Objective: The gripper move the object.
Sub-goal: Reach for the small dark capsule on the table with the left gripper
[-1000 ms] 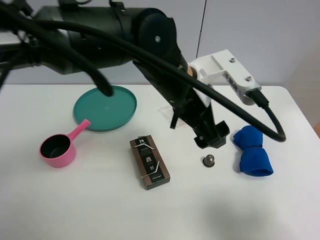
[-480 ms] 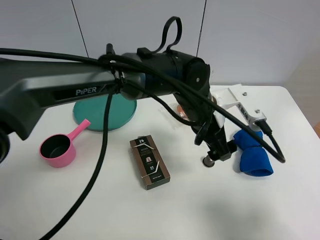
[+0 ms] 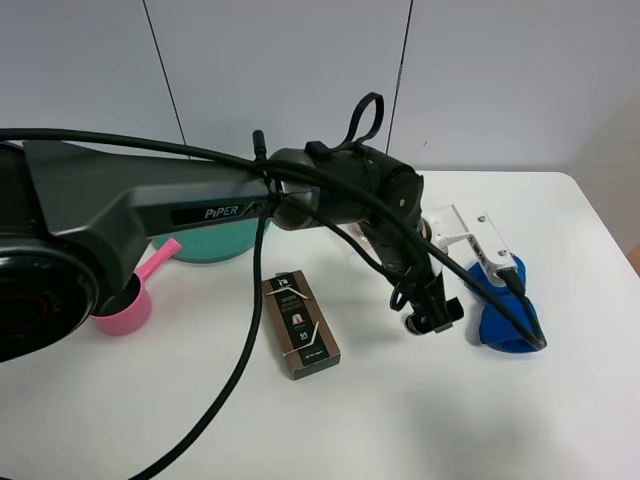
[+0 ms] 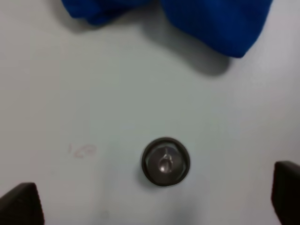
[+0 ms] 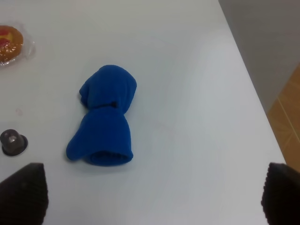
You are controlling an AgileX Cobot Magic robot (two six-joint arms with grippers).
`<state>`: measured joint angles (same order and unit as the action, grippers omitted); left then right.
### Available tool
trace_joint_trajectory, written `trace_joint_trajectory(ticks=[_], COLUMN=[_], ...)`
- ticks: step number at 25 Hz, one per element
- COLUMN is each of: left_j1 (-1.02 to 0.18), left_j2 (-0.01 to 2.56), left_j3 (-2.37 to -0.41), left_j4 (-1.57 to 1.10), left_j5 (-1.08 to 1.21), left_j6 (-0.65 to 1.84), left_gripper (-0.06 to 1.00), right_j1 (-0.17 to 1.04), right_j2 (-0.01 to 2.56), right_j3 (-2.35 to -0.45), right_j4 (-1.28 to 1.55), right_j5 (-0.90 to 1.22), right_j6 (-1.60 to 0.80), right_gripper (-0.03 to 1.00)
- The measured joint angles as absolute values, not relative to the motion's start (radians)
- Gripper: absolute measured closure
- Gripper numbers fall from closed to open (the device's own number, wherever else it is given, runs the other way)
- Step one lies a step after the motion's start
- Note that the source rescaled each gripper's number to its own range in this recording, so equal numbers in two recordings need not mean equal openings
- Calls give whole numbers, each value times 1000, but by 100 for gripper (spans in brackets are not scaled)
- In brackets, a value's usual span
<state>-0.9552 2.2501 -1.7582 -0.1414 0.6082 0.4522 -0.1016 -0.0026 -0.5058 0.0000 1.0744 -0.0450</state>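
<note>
The object, a tiny dark grey round capsule point(image 4: 165, 161), stands on the white table. In the left wrist view it lies between my left gripper's point(image 4: 152, 199) two black fingertips point(image 4: 19, 202), which are wide apart and touch nothing. In the exterior view the left gripper point(image 3: 432, 315) is low over the capsule point(image 3: 409, 325) and hides most of it. The capsule also shows at the edge of the right wrist view point(image 5: 13, 142). My right gripper point(image 5: 152, 194) is open and empty, high above the table near the blue cloth; it does not show in the exterior view.
A rolled blue cloth point(image 3: 505, 322) lies just right of the capsule. A brown capsule box point(image 3: 300, 325) lies to its left. A pink scoop point(image 3: 125, 305) and a teal plate point(image 3: 205, 247) are at the left. A wrapped snack point(image 5: 9, 42) lies behind.
My left arm has swung down and forward, bringing its gripper from just above and behind the capsule down over it. The capsule has not moved.
</note>
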Motion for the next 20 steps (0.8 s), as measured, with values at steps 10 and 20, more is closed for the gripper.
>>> trace_joint_trajectory(ticks=[10,20], left_j1=[-944,-940], left_j2=[2321,2349], left_j3=[-1758,-1758], left_j4=[-139,-137], left_j5=[592,550], left_j6=[456,457], left_gripper=[-5,-5], right_j1=[-102,-102], right_j2=[-3,-3], right_j3=[-506,-506], right_j4=[0,0], right_j5=[1074,1074], right_j6=[-45,-45], right_gripper=[-3,-3])
